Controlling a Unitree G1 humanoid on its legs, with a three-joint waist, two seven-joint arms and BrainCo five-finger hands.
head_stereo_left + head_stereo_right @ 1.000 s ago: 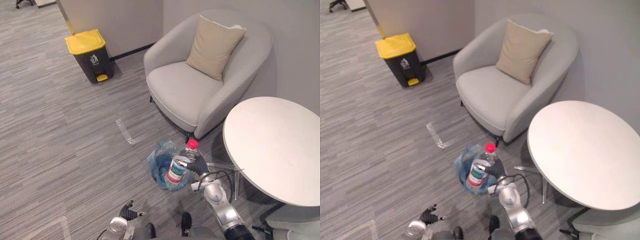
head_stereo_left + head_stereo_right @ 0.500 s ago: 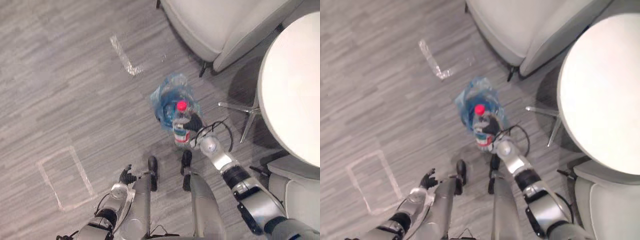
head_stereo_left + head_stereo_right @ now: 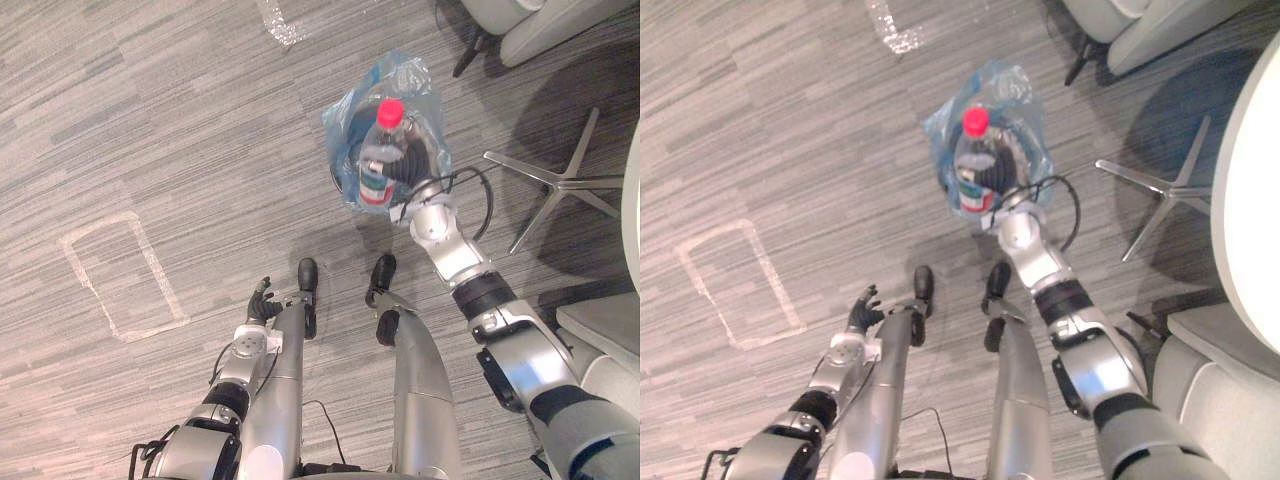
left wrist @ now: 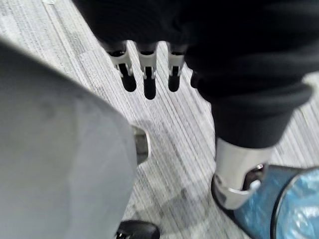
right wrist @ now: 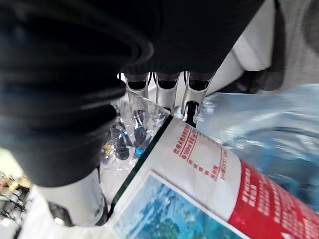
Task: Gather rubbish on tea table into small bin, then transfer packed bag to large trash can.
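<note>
Bottle (image 3: 378, 165) clasped in right hand (image 3: 412, 168), above blue-lined small bin (image 3: 345, 125)

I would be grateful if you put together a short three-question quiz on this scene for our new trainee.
1. True or false: the right hand is shut on the bottle.
2. What colour is the bottle's cap?
3. The bottle is held above: A) the blue-bagged bin; B) the round table; C) the armchair.
Key: 1 true; 2 red; 3 A.
</note>
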